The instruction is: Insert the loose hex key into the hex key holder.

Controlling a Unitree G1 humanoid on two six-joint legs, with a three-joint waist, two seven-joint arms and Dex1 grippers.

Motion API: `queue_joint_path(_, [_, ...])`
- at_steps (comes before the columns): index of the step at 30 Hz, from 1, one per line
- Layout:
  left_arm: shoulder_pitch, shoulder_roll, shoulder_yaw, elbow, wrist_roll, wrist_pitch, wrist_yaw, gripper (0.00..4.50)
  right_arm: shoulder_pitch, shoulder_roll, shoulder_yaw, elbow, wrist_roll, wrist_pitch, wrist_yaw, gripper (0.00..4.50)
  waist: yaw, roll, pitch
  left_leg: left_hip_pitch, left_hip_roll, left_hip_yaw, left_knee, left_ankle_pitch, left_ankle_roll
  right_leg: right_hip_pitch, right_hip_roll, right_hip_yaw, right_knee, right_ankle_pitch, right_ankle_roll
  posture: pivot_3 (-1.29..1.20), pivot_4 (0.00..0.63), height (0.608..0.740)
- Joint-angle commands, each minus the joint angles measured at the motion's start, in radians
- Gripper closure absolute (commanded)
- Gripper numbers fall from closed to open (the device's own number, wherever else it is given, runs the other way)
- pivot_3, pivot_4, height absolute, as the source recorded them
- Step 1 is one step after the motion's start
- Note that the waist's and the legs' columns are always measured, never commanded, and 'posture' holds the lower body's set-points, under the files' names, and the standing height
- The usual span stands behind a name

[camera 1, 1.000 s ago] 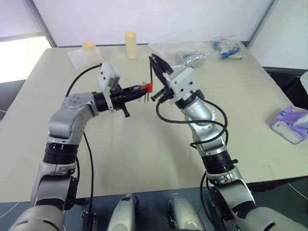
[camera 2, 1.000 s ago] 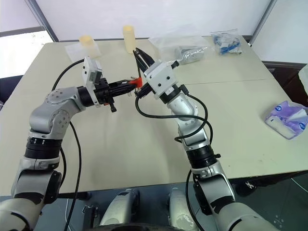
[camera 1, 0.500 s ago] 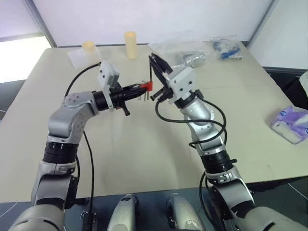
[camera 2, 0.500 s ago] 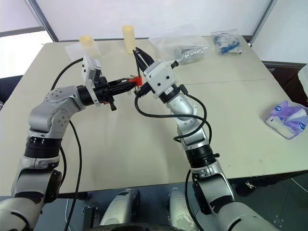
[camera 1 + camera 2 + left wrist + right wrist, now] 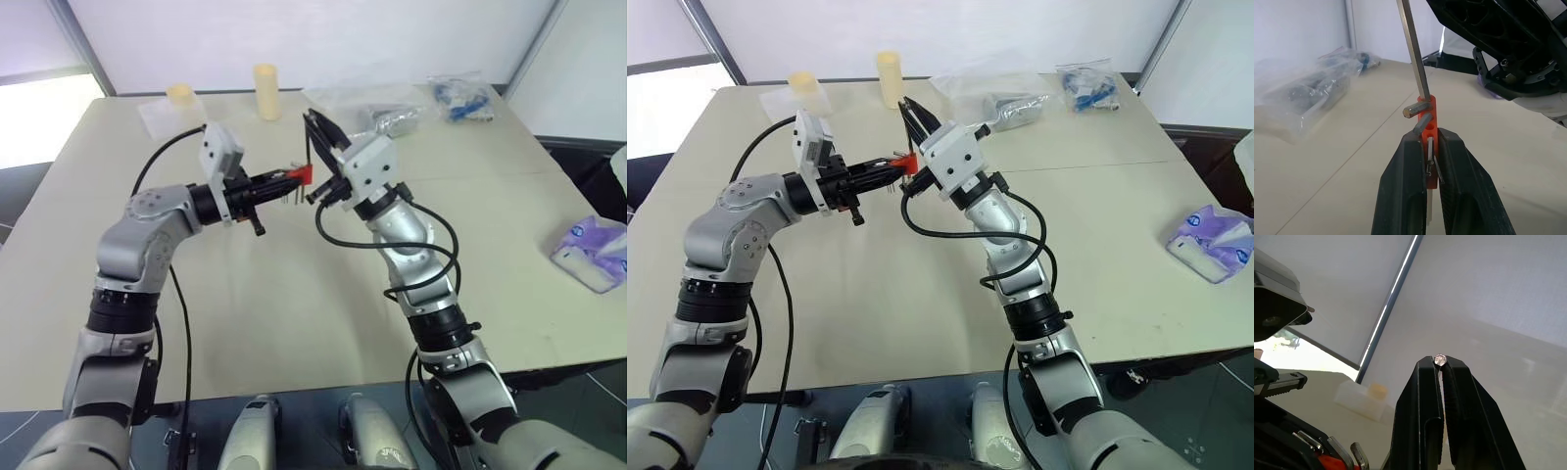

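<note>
Clamping the hex key holder [image 5: 1429, 147] in left gripper [image 5: 1432, 166] jaws above the desk [image 5: 294, 294]; gripping the loose hex key [image 5: 1413, 49] upright in right gripper [image 5: 1442, 363] jaws, tip meeting the holder's top.

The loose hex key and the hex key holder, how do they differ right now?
The loose hex key is a long thin grey metal rod; the hex key holder is a short red-orange block with stubby keys. The key stands upright, pinched by the right gripper; the holder is clamped in the left gripper. The key's lower end meets the holder's top. Both are held above the table.
</note>
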Motion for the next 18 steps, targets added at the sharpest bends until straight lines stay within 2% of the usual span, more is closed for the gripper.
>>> queue_joint_path(1, [-0.009,0.009,0.023,-0.044,-0.018,-0.008,-0.005,4.5,-0.026,0.009,0.0,-0.014,-0.005,-0.014,-0.009,4.44,0.0,0.0,0.0,0.0,0.0,0.0,0.0,0.0,0.0,0.0,0.0,0.0,0.0,0.0,0.0,0.0,0.15,0.74])
queue_joint_path(18, [-0.043,0.001,0.057,-0.002,-0.041,-0.003,0.029,4.5,-0.003,0.0,0.014,-0.058,-0.011,-0.008,0.003,4.44,0.0,0.0,0.0,0.0,0.0,0.0,0.0,0.0,0.0,0.0,0.0,0.0,0.0,0.0,0.0,0.0,0.15,0.74])
